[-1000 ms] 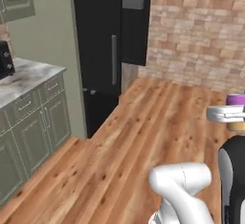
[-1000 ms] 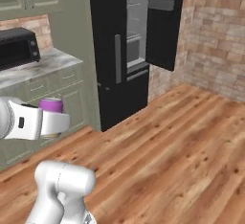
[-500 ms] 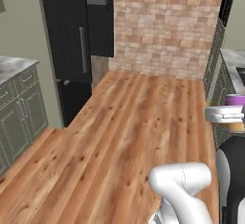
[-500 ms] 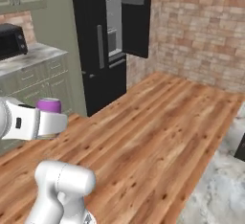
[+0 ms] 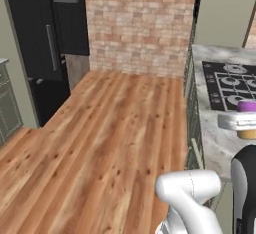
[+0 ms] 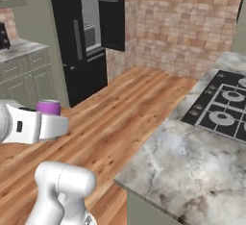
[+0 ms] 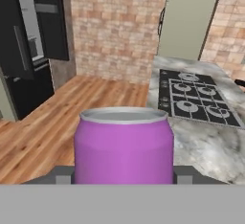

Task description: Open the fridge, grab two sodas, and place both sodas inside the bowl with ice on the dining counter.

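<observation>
Matt purple soda can [image 7: 123,146], silver metal rim; glossy black fridge [image 6: 81,36]; veined marble counter [image 6: 192,156].

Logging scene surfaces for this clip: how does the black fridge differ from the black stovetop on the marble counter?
The tall black fridge stands upright on the wooden floor; the flat black stovetop lies set into the grey-veined marble counter. The fridge has a door swung open, showing a grey interior, and long grey vertical handles; the stovetop carries round grey burner rings. Both are black appliances.

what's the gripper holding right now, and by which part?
The purple soda can, upright, silver top showing. The gripper clamps its middle from both sides.
</observation>
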